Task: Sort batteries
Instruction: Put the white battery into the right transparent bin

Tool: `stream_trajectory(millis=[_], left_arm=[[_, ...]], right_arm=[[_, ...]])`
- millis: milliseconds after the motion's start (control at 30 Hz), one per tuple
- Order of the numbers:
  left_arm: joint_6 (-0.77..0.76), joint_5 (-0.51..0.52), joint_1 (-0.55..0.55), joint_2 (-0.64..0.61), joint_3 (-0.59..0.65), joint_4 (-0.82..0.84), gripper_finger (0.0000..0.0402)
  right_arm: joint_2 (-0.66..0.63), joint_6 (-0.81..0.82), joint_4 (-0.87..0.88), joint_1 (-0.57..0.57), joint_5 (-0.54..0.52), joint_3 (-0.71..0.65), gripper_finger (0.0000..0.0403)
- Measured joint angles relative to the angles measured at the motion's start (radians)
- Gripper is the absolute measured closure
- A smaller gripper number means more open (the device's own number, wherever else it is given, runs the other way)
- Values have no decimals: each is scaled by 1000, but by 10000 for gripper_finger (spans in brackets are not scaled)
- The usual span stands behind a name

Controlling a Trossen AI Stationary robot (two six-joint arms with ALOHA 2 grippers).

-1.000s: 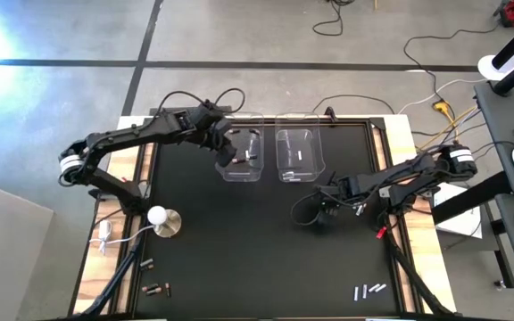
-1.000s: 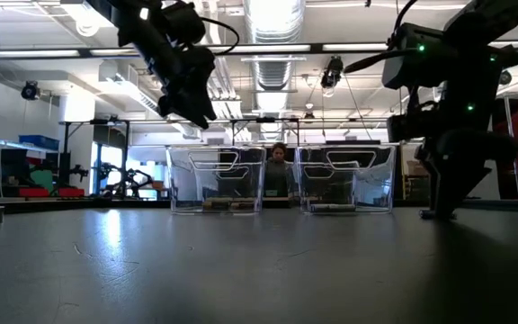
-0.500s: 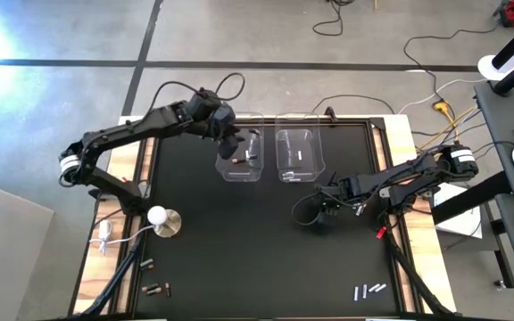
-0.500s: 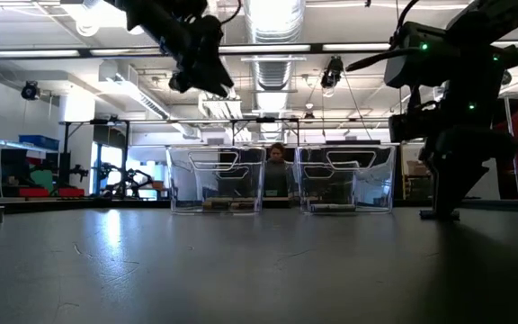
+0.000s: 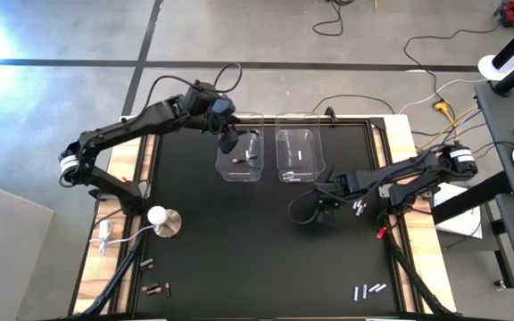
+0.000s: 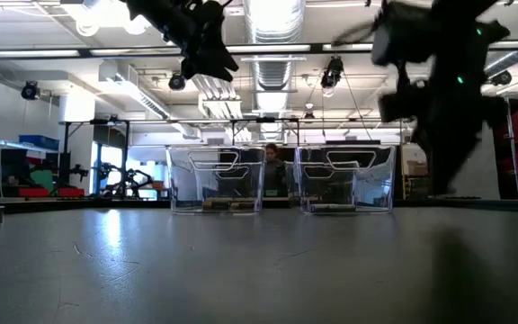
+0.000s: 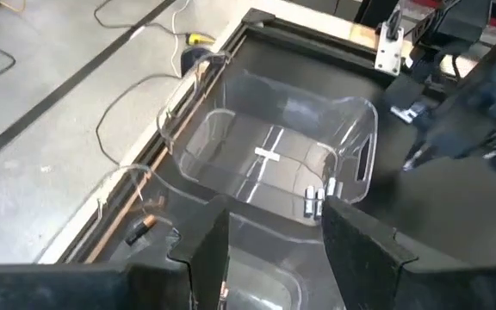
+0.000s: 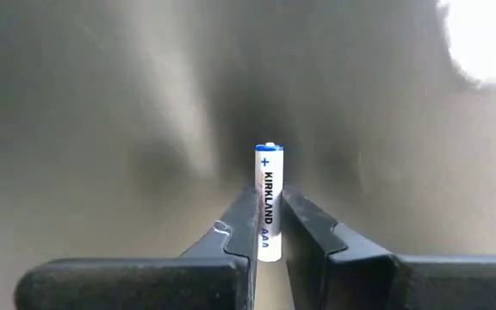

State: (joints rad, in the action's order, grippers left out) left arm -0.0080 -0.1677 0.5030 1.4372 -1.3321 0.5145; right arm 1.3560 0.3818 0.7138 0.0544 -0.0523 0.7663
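While clenched on a slim white cylinder battery with blue lettering [image 8: 268, 203], right gripper [image 5: 326, 203] low over the black table top [image 5: 239, 250], just in front of the right clear plastic bin [image 5: 298, 154]; battery upright between the two dark fingers [image 8: 241, 222], plus end away from the wrist. Left gripper [image 5: 229, 140] high above the left clear plastic bin [image 5: 240, 157], jaws apart, nothing between them. Inside the right bin, silvery-white batteries [image 7: 317, 197] lying on the floor of it; inside the left bin, a dark copper-tinted battery [image 5: 238, 160]. More silvery batteries [image 5: 369, 290] loose near the front right corner of the table, dark ones [image 5: 153, 287] near the front left corner. White round-based knob [image 5: 161, 218] on the left side.
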Motion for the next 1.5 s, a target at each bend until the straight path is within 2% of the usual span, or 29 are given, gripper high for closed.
stream_trajectory(millis=[233,467,700,867,1100,1500], left_arm=[[-13,0,0,0,44,9,237],[-19,0,0,0,51,8,237],[-19,0,0,0,51,31,237],[-19,0,0,-2,51,106,237],[-1,1,0,-37,52,181,237],[110,2,3,-235,52,195,237]], right_arm=[[-18,-102,179,0,51,239,373],[60,-285,261,-31,54,513,373],[165,-403,274,-144,53,657,374],[248,-497,347,-220,51,765,374],[350,-619,357,-322,52,805,374],[477,-768,349,-474,53,800,374]])
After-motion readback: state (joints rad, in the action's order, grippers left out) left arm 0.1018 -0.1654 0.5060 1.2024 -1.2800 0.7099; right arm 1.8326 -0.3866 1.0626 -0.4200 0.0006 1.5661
